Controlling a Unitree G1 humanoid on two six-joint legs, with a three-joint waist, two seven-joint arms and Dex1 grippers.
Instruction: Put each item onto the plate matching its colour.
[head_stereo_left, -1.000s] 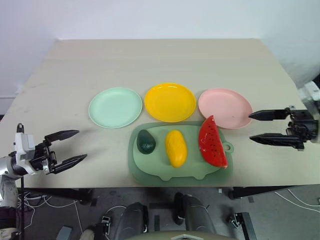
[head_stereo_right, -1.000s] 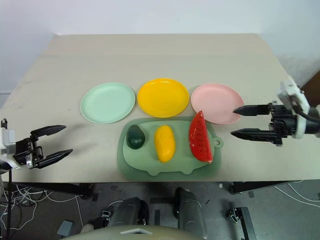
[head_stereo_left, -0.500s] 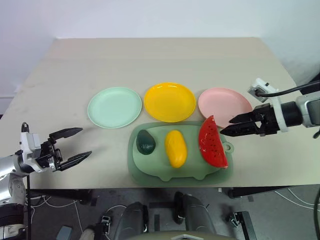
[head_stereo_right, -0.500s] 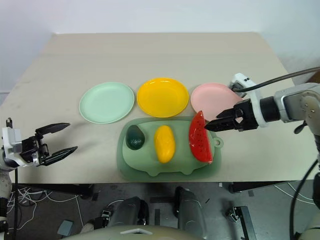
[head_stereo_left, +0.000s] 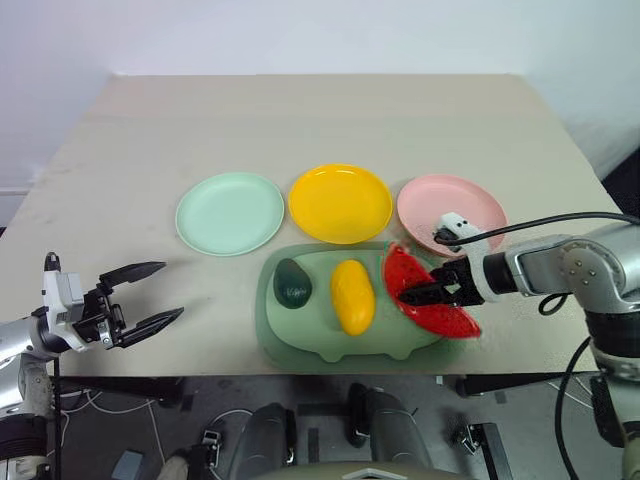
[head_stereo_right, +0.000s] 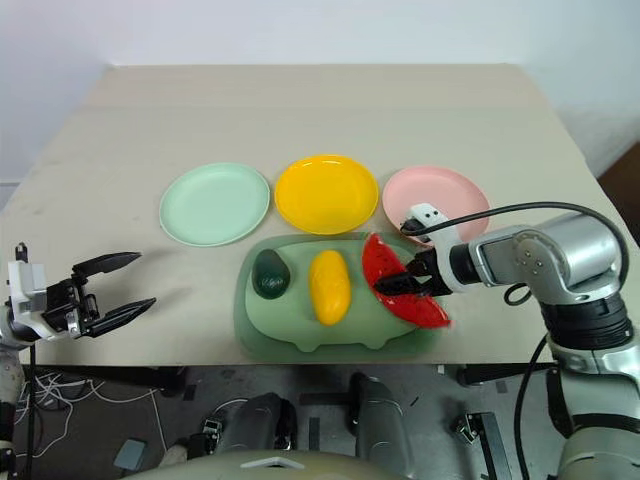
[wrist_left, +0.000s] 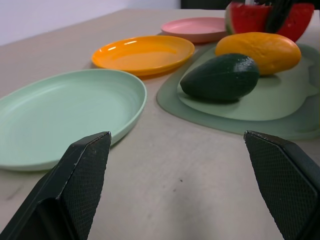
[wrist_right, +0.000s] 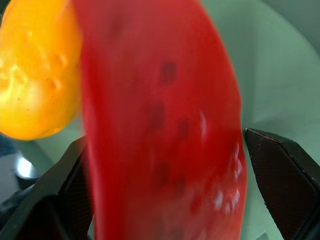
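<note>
The red watermelon wedge (head_stereo_left: 440, 312) lies tipped on the right end of the green board (head_stereo_left: 300, 335). My right gripper (head_stereo_left: 415, 290) is open and reaches down over the wedge, one black finger (wrist_right: 280, 175) on each side. The yellow mango (head_stereo_left: 352, 296) and the dark green avocado (head_stereo_left: 292, 283) rest on the board to the wedge's left. Behind the board stand the mint green plate (head_stereo_left: 230, 213), the yellow plate (head_stereo_left: 340, 203) and the pink plate (head_stereo_left: 452, 210), all bare. My left gripper (head_stereo_left: 165, 292) hangs open at the table's front left, pointing level toward the plates.
The table's front edge (head_stereo_left: 200, 372) runs just below the board. A cable (head_stereo_left: 540, 220) trails from my right wrist over the table's right side. Bare tabletop (head_stereo_left: 320, 120) lies behind the plates.
My right gripper has swung in from the right, dropped and tilted down onto the watermelon wedge, which has tipped from upright to a slant. The left gripper has stayed put.
</note>
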